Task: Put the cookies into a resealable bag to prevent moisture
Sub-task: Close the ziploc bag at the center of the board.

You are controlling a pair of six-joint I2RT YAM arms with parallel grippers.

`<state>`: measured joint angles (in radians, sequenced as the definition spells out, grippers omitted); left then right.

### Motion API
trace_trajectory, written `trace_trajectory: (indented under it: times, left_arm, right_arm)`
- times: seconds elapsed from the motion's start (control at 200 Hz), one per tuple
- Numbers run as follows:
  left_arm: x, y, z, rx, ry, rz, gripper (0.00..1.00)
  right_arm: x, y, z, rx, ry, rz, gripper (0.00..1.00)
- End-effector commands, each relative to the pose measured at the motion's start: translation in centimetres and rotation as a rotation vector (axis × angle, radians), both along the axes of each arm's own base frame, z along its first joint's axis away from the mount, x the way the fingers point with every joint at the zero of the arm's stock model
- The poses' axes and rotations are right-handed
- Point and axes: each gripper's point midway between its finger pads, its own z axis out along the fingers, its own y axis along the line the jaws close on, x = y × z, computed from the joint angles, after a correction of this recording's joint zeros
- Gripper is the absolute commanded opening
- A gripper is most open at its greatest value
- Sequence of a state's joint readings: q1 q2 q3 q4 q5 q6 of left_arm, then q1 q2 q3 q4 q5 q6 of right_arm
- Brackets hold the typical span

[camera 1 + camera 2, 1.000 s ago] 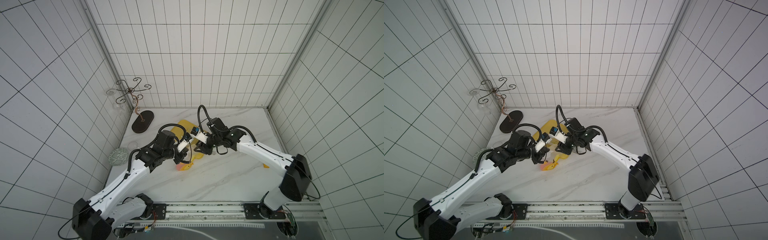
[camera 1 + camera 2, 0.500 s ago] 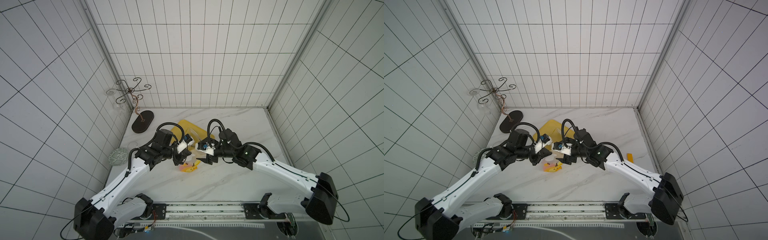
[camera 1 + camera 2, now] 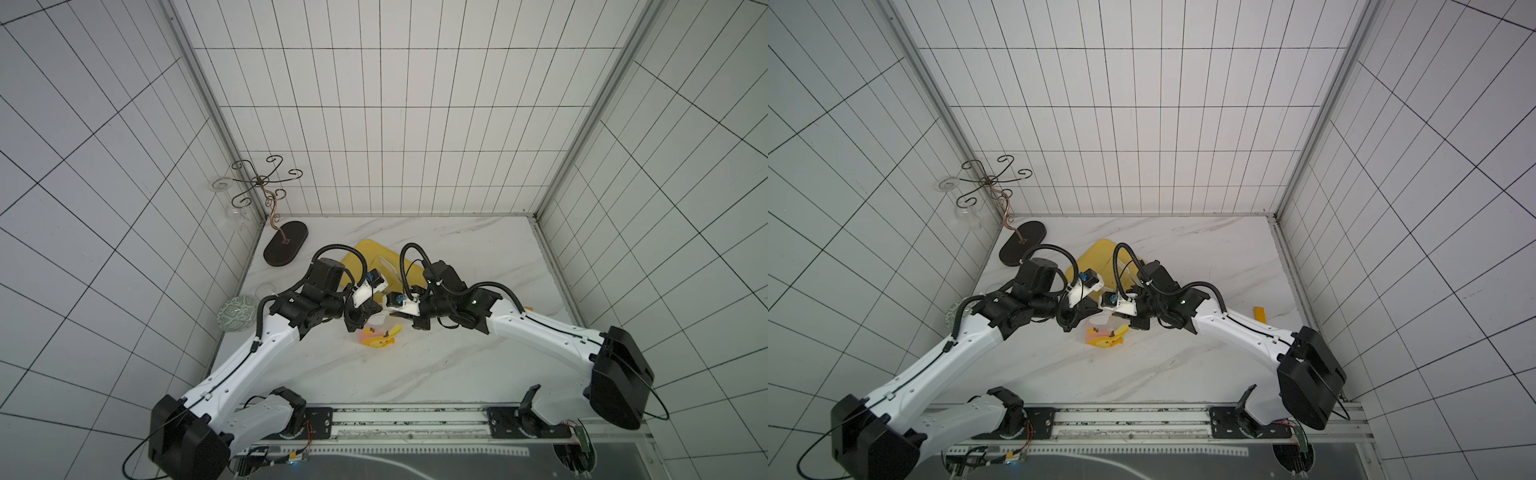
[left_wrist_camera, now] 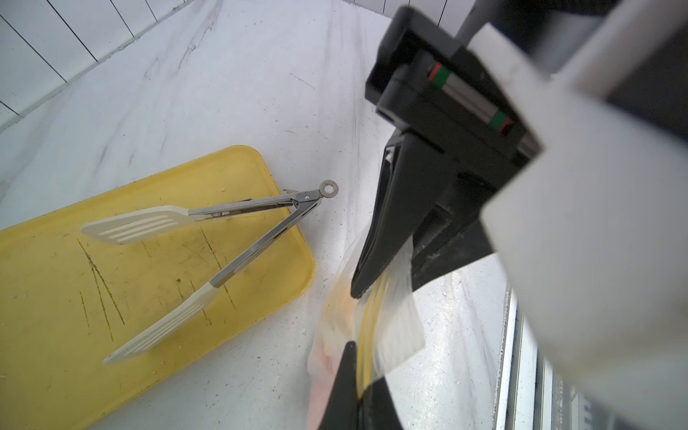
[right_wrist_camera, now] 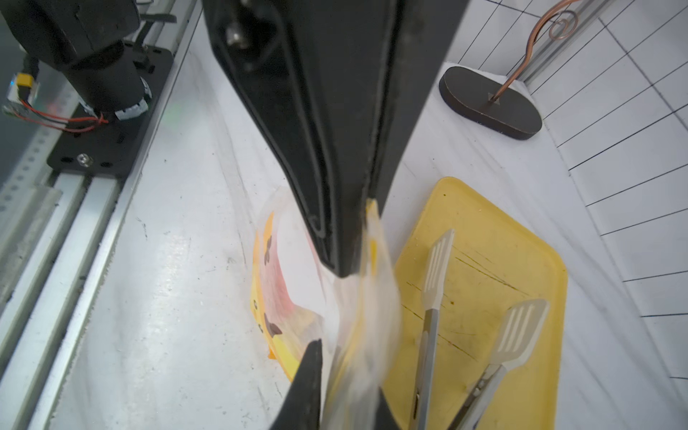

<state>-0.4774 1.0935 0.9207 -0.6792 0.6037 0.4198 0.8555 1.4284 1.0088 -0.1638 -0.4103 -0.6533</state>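
Left wrist, L fingers (image 4: 391,223) pinching bag (image 4: 394,327)

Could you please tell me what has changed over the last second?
The right gripper drew back from over the yellow tray and closed on the resealable bag, beside the left gripper. The left gripper kept its grip; tray and tongs stayed put.
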Motion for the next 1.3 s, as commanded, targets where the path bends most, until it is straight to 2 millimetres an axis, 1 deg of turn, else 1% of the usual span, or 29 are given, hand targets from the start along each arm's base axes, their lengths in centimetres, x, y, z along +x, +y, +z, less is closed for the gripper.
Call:
trace_trajectory:
  times: [0.0,0.095,0.17,0.23,0.255,0.28,0.405,0.495,0.57,0.645,0.785,0.865,0.945,1.055,1.1,1.175,1.299]
  left_arm:
    - [-0.5,0.1,0.0,-0.005,-0.006,-0.022,0.0]
    - [-0.2,0.6,-0.3,0.011,-0.014,0.004,0.0]
    - [-0.1,0.6,-0.4,0.013,-0.015,0.004,0.14]
    - [-0.1,0.3,0.1,-0.002,-0.018,-0.008,0.26]
    - [-0.2,0.1,0.3,-0.009,-0.019,-0.015,0.3]
    - [-0.2,0.0,0.6,-0.019,-0.022,-0.024,0.33]
    - [-0.9,-1.1,2.2,-0.089,-0.041,-0.093,0.35]
    - [-1.3,-1.5,1.8,-0.099,-0.031,-0.114,0.35]
    - [-1.3,-1.8,2.6,-0.133,-0.037,-0.126,0.34]
    - [-1.3,-2.3,3.5,-0.176,-0.037,-0.139,0.31]
    - [-1.8,-2.8,2.7,-0.204,0.01,-0.168,0.18]
    - [-2.0,-2.8,2.3,-0.204,0.033,-0.179,0.13]
    - [-2.1,-2.6,1.6,-0.177,0.036,-0.173,0.13]
    - [-2.4,-2.2,1.4,-0.155,0.038,-0.168,0.14]
    - [-2.3,-2.1,1.1,-0.142,0.033,-0.163,0.11]
    - [-1.8,-2.2,1.2,-0.139,0.012,-0.153,0.0]
    - [-1.5,-2.6,2.3,-0.167,0.017,-0.16,0.0]
  right_arm:
    - [0.6,1.4,4.7,0.085,-0.033,0.029,0.09]
    - [0.4,1.1,4.4,0.065,-0.001,0.031,0.02]
    - [0.1,1.0,4.6,0.057,0.028,0.034,0.0]
    - [0.0,1.0,5.0,0.057,0.048,0.033,0.0]
    - [-0.3,0.9,4.7,0.039,0.078,0.033,0.0]
    - [-0.4,0.8,4.7,0.034,0.095,0.032,0.0]
    - [-1.0,0.6,4.4,0.015,0.179,0.044,0.0]
    - [-1.0,0.4,4.3,0.023,0.195,0.04,0.0]
    - [-1.2,0.3,3.8,0.015,0.219,0.044,0.0]
    - [-1.3,0.2,3.5,0.011,0.237,0.048,0.0]
    - [-1.2,0.2,3.9,0.024,0.246,0.046,0.0]
    - [-0.9,0.0,3.9,0.028,0.252,0.036,0.0]
    - [-0.7,-0.1,4.3,0.043,0.262,0.031,0.0]
    - [-0.6,-0.2,4.4,0.053,0.278,0.03,0.0]
    - [-0.6,-0.2,4.4,0.056,0.283,0.033,0.0]
    - [-0.8,-0.2,4.4,0.058,0.293,0.042,0.0]
    - [-1.0,-0.5,3.8,0.035,0.302,0.036,0.0]
